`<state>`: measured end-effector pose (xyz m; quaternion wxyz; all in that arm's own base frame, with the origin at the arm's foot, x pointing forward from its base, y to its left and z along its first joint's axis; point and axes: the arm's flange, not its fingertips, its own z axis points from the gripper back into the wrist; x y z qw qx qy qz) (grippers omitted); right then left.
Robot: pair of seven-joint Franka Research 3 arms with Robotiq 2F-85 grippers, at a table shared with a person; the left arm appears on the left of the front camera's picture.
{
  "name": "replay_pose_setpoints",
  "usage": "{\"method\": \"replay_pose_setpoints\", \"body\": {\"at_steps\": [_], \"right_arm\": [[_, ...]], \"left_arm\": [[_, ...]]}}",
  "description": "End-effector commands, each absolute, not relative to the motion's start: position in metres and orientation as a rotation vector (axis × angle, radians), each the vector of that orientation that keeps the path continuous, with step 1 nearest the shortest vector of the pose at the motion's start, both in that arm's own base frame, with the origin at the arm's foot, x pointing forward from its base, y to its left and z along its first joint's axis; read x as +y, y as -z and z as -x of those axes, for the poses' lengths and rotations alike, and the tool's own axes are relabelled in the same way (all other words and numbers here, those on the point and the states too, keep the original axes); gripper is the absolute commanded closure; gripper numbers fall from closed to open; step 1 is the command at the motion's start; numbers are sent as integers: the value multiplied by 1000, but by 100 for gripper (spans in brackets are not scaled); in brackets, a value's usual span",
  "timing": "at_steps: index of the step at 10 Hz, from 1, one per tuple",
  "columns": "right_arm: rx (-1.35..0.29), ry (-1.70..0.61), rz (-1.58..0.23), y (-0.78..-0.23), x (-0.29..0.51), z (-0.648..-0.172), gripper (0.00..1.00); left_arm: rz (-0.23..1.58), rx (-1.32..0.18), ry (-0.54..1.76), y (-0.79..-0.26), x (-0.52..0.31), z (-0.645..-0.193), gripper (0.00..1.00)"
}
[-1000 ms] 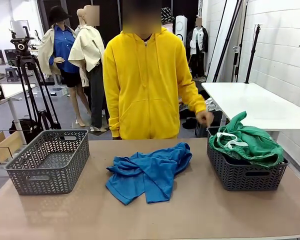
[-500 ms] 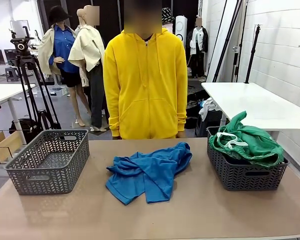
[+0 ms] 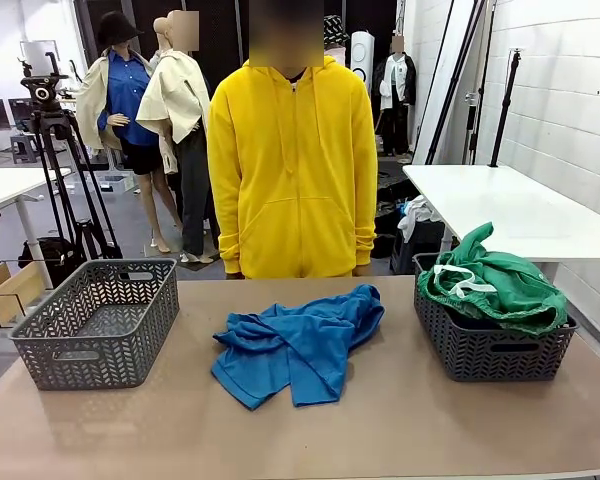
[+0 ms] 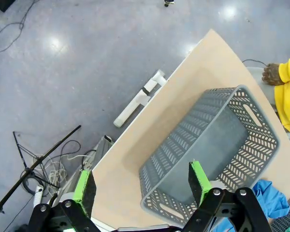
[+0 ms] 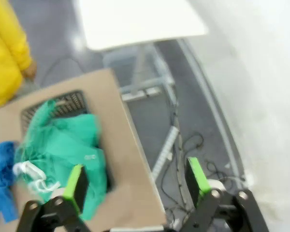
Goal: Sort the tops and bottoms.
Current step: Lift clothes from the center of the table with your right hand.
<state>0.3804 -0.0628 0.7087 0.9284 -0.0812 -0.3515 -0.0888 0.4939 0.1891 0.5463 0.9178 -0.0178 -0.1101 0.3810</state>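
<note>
The green shorts [image 3: 495,283] are already lying in the basket [image 3: 492,345] at three o'clock; the blue shirt [image 3: 298,343] is waiting mid-counter [image 3: 400,420], the nine o'clock basket [image 3: 98,322] standing empty. Left hand [image 4: 141,187] and right hand [image 5: 135,183] are hovering spread, holding nothing.

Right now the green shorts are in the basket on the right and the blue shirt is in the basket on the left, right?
Not quite. The green shorts do sit in the right basket, but the blue shirt lies on the table between the baskets. The left basket has nothing in it, as the front view shows.
</note>
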Motion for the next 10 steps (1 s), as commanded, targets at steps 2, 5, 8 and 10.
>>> {"method": "replay_pose_setpoints", "body": {"at_steps": [2, 5, 8, 10], "right_arm": [[-572, -144, -60, -734, 32, -367, 0], [-471, -391, -146, -668, 148, -358, 0], [-406, -463, -66, -582, 216, -338, 0], [-379, -461, -82, -593, 214, -342, 0]], "left_arm": [[15, -221, -778, -549, 191, -493, 0], [15, -221, -778, -549, 191, -493, 0], [15, -221, -778, -549, 191, -493, 0], [15, -221, -778, -549, 191, -493, 0]]}}
